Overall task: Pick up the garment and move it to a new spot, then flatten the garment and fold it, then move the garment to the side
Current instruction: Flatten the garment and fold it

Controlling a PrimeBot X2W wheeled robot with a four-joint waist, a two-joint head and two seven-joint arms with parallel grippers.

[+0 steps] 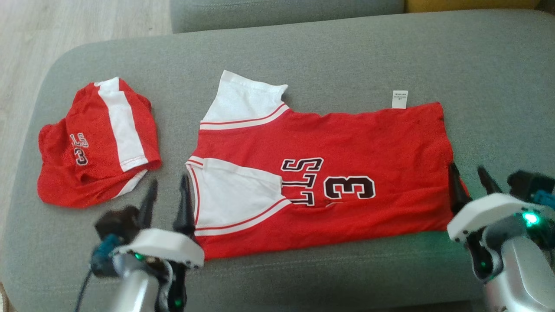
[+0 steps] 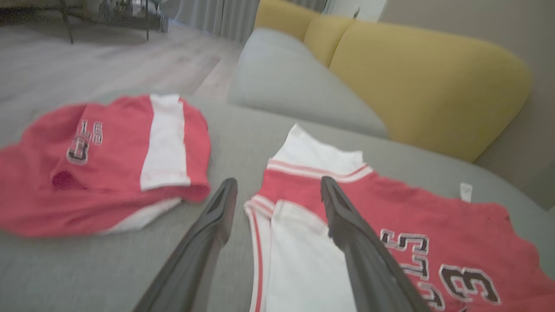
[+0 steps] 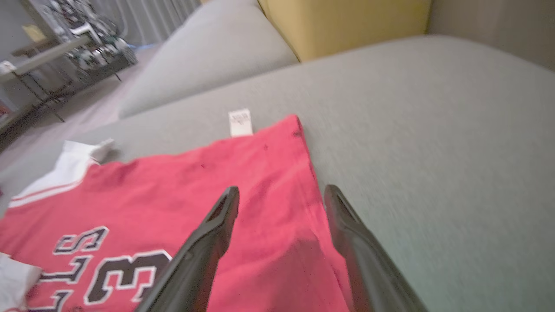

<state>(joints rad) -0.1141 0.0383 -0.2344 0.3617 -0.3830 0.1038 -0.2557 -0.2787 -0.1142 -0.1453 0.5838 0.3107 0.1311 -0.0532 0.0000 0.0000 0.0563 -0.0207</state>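
The garment, a red jersey [image 1: 321, 173] with white sleeves and a black "3", lies spread flat across the grey cushion, its lower part folded up. My left gripper [image 1: 169, 182] stands open at the jersey's left edge. In the left wrist view the white sleeve edge of the jersey [image 2: 303, 242] lies between the spread fingers of that gripper [image 2: 278, 184]. My right gripper [image 1: 468, 170] is open at the jersey's right hem. The right wrist view has the red hem of the jersey [image 3: 277, 208] under that gripper [image 3: 282, 191], with nothing gripped.
A second red and white piece, bunched shorts [image 1: 95, 138] [image 2: 99, 160], lies to the left of the jersey. The grey cushion [image 1: 347, 52] extends behind and to the right. A yellow sofa back [image 2: 425, 86] rises beyond it. Wooden floor [image 1: 26, 43] is off the left edge.
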